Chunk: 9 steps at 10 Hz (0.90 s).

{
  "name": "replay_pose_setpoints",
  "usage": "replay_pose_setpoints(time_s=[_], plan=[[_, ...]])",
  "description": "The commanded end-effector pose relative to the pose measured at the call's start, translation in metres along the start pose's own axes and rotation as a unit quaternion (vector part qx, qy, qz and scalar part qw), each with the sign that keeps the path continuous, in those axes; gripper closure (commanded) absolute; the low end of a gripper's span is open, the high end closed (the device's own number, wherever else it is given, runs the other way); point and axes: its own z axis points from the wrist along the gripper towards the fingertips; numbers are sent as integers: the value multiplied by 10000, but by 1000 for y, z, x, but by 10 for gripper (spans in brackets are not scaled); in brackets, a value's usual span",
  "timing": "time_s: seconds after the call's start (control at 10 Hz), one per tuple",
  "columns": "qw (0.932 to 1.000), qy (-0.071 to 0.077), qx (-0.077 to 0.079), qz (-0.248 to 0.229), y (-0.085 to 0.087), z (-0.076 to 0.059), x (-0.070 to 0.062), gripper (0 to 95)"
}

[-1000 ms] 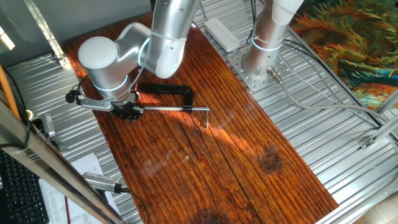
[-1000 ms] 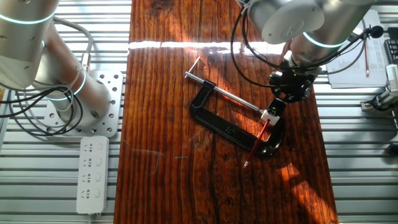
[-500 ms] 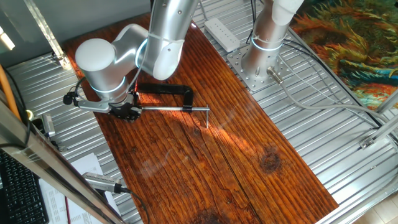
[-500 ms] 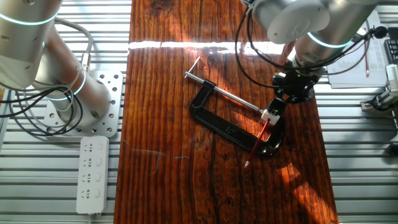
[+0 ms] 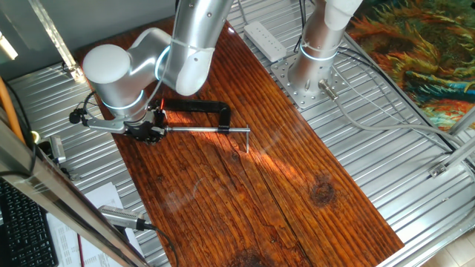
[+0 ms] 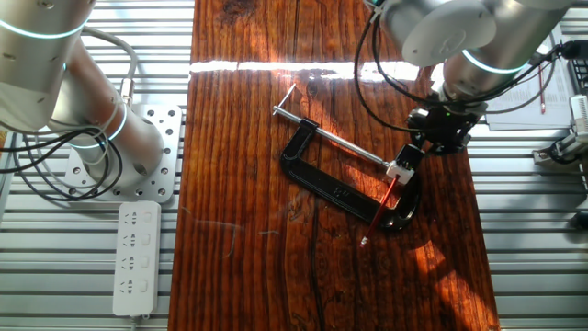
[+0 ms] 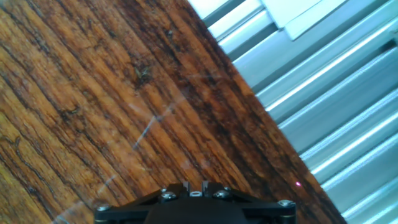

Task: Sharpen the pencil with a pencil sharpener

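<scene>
I have the gripper [image 6: 411,158] low over the far end of the C-clamp [image 6: 340,188], beside the tip of its steel screw rod [image 6: 335,137]. In the other fixed view the pencil [image 6: 380,211] shows as a thin red stick running from a small white-topped piece under the fingers down toward the near-left, its free tip past the clamp's curved foot and still over the wooden table [image 6: 239,184]. Its long axis lies diagonal, roughly square to the screw rod. So the pencil sits directly below and slightly toward the camera from the fingers, with the upper end closest to them.

I cannot tell whether the fingers are pinching the pencil's upper end or merely standing over it; they look narrow, but the wrist hides the tips. The hand view gives me only wood grain, the table edge and the black gripper body with its fingers, and no pencil. I cannot pick out the pencil sharpener with certainty; it may be the dark bit at the clamp's end, under the hand.

Compared with 1 second ago, the wrist has swung outward toward the table edge, while the pencil and clamp have not shifted.
</scene>
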Motion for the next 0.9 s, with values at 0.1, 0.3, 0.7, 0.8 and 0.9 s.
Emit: replay_pose_setpoints(time_s=[0.1,0.3,0.7,0.8,0.9], plan=[[10000,-10,-10,-9,-3,-2,-1,950],[10000,-20,-30,-10,-5,-5,0,950],[10000,-2,-28,-35,-6,-10,-1,950],[10000,0,-33,-63,-6,-12,-1,950],[10000,5,-36,-86,-6,-14,-1,950]])
